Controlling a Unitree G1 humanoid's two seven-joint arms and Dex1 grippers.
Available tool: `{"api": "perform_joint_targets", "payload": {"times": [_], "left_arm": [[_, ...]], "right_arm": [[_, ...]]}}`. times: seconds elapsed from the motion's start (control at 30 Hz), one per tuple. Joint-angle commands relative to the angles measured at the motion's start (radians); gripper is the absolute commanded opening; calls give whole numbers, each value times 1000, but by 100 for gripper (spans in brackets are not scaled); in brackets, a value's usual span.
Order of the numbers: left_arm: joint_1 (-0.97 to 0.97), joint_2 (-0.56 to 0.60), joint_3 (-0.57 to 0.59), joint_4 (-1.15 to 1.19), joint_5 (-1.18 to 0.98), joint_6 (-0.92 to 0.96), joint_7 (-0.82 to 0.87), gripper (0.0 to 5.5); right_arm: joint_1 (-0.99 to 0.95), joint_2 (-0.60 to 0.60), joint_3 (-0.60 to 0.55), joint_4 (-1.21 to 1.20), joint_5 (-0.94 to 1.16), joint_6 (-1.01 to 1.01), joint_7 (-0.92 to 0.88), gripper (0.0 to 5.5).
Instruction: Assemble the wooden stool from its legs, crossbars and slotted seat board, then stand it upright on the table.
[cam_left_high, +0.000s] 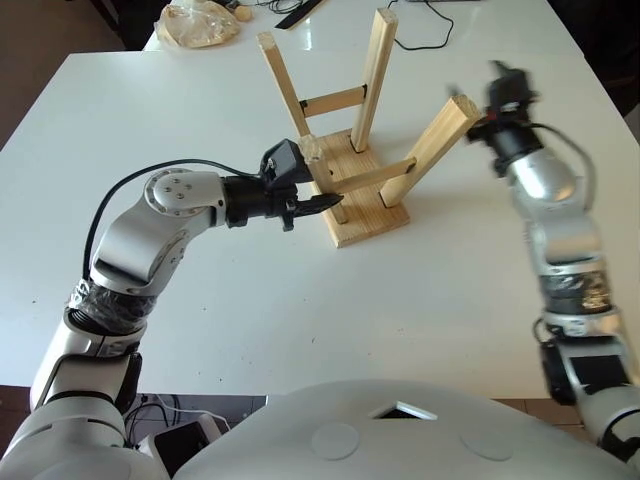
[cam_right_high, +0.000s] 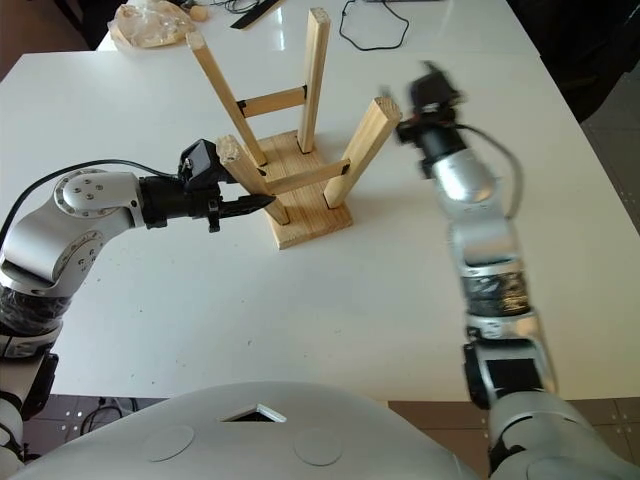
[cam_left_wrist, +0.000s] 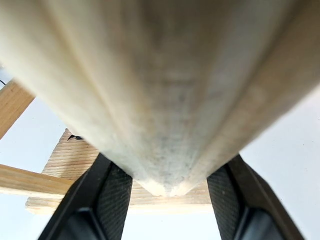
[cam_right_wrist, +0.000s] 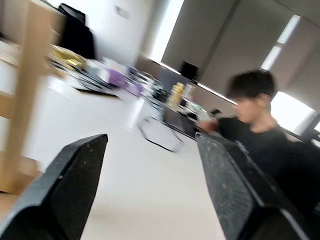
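Note:
The wooden stool lies upside down, its seat board (cam_left_high: 372, 226) flat on the white table and its legs pointing up. Two tall legs (cam_left_high: 281, 88) (cam_left_high: 375, 78) stand at the back, joined by a crossbar (cam_left_high: 335, 100). A thick leg (cam_left_high: 437, 143) leans out to the right, and a second crossbar (cam_left_high: 372, 178) links it to the near-left leg (cam_left_high: 322, 172). My left gripper (cam_left_high: 325, 203) is shut on that near-left leg near its top; in the left wrist view the leg (cam_left_wrist: 165, 90) sits between its fingers (cam_left_wrist: 112, 197). My right gripper (cam_left_high: 506, 92) hangs open and empty just right of the thick leg's top, fingers (cam_right_wrist: 75, 185) apart.
A crumpled plastic bag (cam_left_high: 200, 22) lies at the table's back left. Black cables (cam_left_high: 432, 30) and a dark object (cam_left_high: 300, 12) lie along the far edge. Bare tabletop spreads in front of the stool and to its left; the table's right edge runs close behind my right arm.

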Motion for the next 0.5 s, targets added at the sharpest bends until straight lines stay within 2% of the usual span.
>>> {"api": "perform_joint_targets", "payload": {"times": [0.03,0.13,0.23,0.33,0.43,0.5], "left_arm": [[66,14,-122,47,60,136,-7,205],[52,7,-128,45,57,141,-8,205],[58,11,-124,61,66,128,-10,205],[73,21,-115,65,70,122,-14,205],[70,28,-112,70,71,122,-16,205],[66,29,-111,73,72,122,-18,205]], "right_arm": [[0,159,271,-450,250,217,115,326],[43,102,216,-386,193,233,145,326],[82,32,110,-221,105,169,146,326],[83,-46,-55,1,49,67,116,326],[22,-154,-242,322,2,-73,42,326],[-32,-193,-287,450,-44,-135,-13,326]]}}
